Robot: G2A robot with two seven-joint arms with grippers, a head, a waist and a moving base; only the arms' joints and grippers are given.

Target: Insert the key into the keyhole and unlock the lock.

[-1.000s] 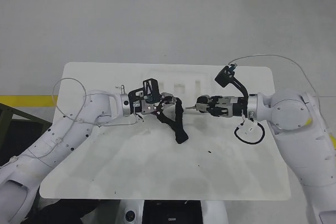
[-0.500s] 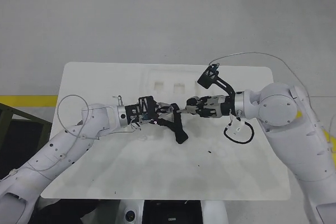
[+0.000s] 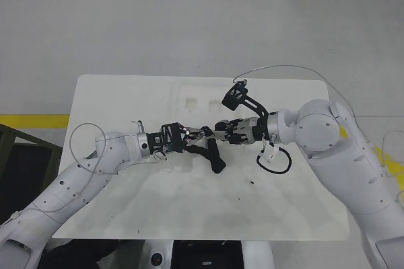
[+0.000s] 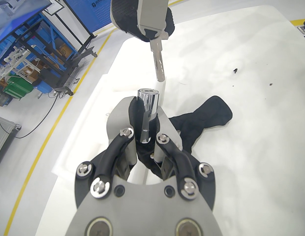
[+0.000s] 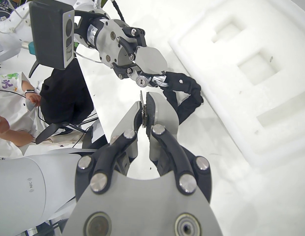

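Note:
My left gripper (image 4: 145,124) is shut on the chrome lock cylinder (image 4: 148,104), whose slotted keyhole face (image 5: 141,80) points at the other arm. A black fabric band (image 3: 212,156) hangs from the lock down onto the table. My right gripper (image 5: 143,110) is shut on the head of the silver key (image 4: 158,62). The key's blade tip hovers just short of the keyhole, roughly in line with it, with a small gap between them. Both grippers (image 3: 192,136) (image 3: 217,130) meet above the middle of the table.
A white foam tray (image 5: 246,57) with rectangular recesses lies at the table's far side behind the grippers. Small dark specks (image 4: 235,70) dot the white table (image 3: 155,215). A black cable loop (image 3: 273,161) hangs from the right arm.
Both grippers have shifted left and toward the table's near side, and the key has closed in on the lock's face. The right arm has swung further inward.

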